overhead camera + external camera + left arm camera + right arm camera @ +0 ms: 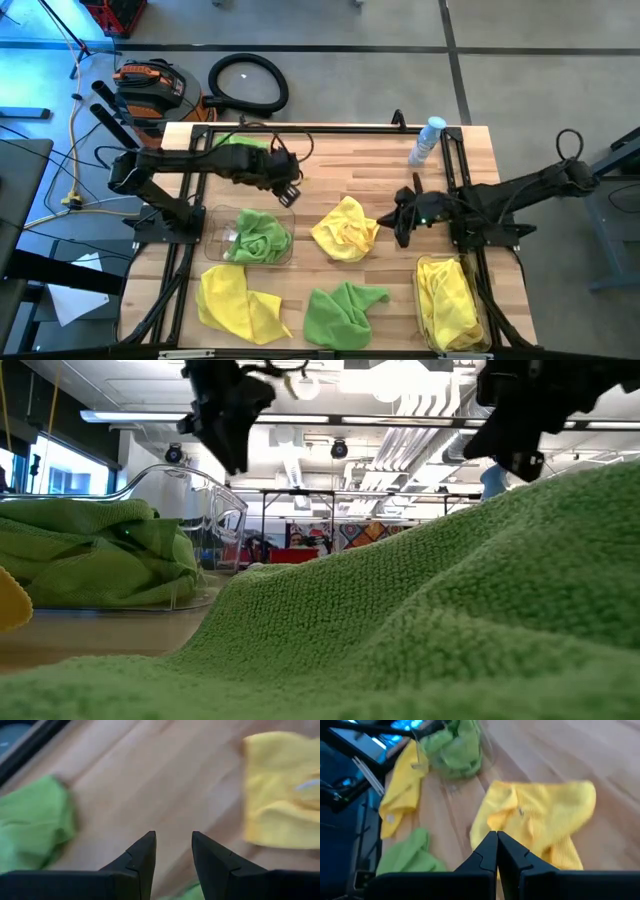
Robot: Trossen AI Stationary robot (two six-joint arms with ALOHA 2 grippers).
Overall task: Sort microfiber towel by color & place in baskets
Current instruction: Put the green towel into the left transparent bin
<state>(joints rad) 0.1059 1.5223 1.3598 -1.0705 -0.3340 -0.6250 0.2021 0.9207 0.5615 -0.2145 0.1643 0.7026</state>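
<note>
My left gripper (291, 192) hangs open over bare wood, with nothing between its fingers (172, 851). It is just beyond the clear basket (222, 213) that holds green towels (258, 236). My right gripper (392, 226) is shut and empty. It stands by the right edge of a crumpled yellow towel (345, 228) at the table's middle; in the right wrist view its tips (496, 845) show in front of this yellow towel (540, 815). Another green towel (240, 150) lies at the far left. A yellow towel (240, 305) and a green towel (345, 312) lie near the front edge.
A second clear basket (428, 318) at the near right holds yellow towels (452, 298). A clear water bottle (427, 140) lies at the far right. Black frames (190, 225) run along both table sides. The near green towel (420, 630) fills the low view.
</note>
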